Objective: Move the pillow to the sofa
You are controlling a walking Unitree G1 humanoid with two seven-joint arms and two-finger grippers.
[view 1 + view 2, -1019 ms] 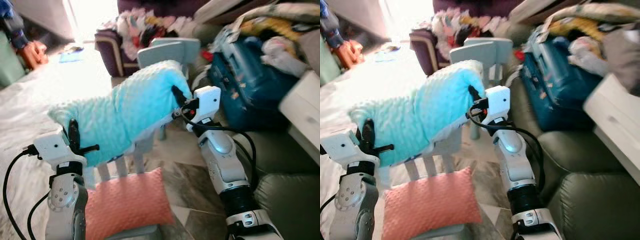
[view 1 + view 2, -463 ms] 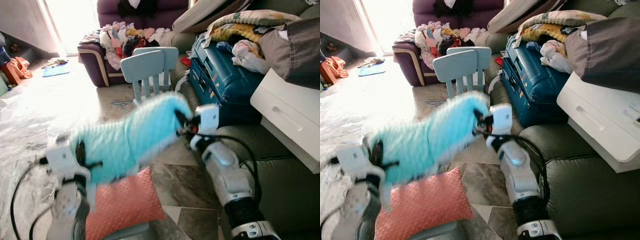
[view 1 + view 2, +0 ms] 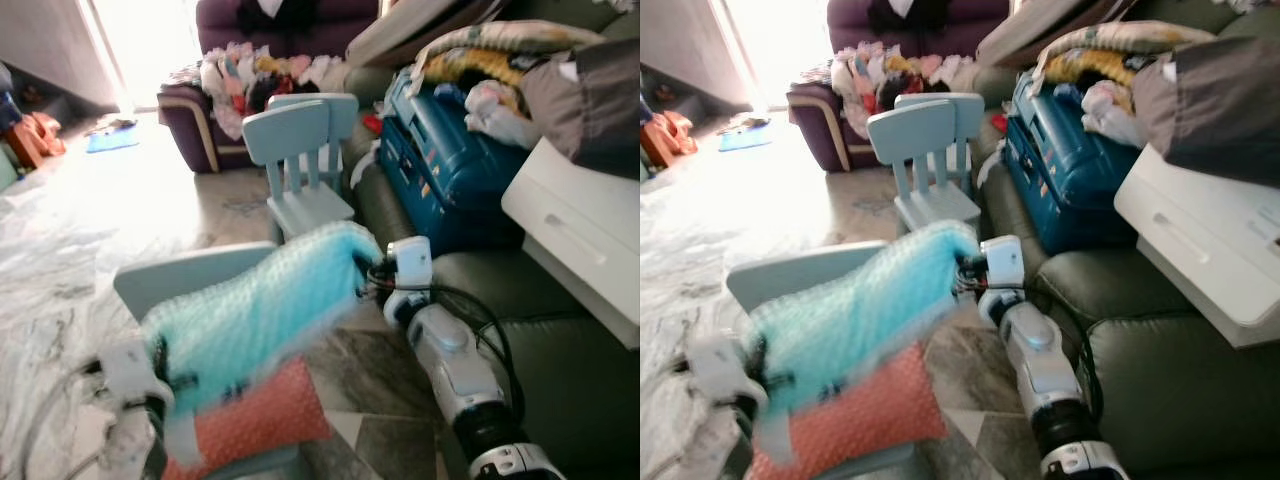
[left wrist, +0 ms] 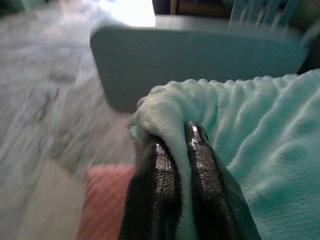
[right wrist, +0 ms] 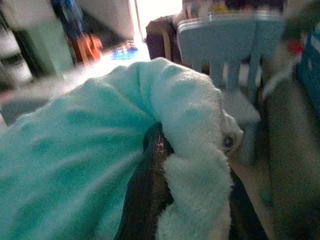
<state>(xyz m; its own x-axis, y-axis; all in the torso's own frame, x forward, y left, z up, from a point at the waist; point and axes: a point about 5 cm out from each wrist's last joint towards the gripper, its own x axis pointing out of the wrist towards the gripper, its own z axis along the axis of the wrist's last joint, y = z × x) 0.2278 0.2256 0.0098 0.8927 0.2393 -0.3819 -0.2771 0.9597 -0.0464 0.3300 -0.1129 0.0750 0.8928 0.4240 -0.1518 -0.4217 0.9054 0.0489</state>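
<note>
A fuzzy turquoise pillow (image 3: 262, 310) hangs between my two grippers above a small chair, blurred by motion. My left gripper (image 4: 176, 135) is shut on its near left corner, low at the left of the eye views (image 3: 160, 362). My right gripper (image 3: 362, 277) is shut on the far right corner, beside the front of the dark green sofa (image 3: 560, 370). In the right wrist view the pillow's corner (image 5: 192, 120) folds over the black fingers (image 5: 150, 195).
A salmon pillow (image 3: 265, 420) lies on the pale blue chair (image 3: 190, 280) under the turquoise one. A second blue chair (image 3: 300, 150) stands beyond. A blue suitcase (image 3: 450, 165), blankets and a white drawer unit (image 3: 575, 235) crowd the sofa. A purple couch (image 3: 240, 70) holds clothes.
Both grippers have lowered the turquoise pillow and carried it rightward toward the sofa; the near chair's backrest now shows behind it. The camera has shifted slightly.
</note>
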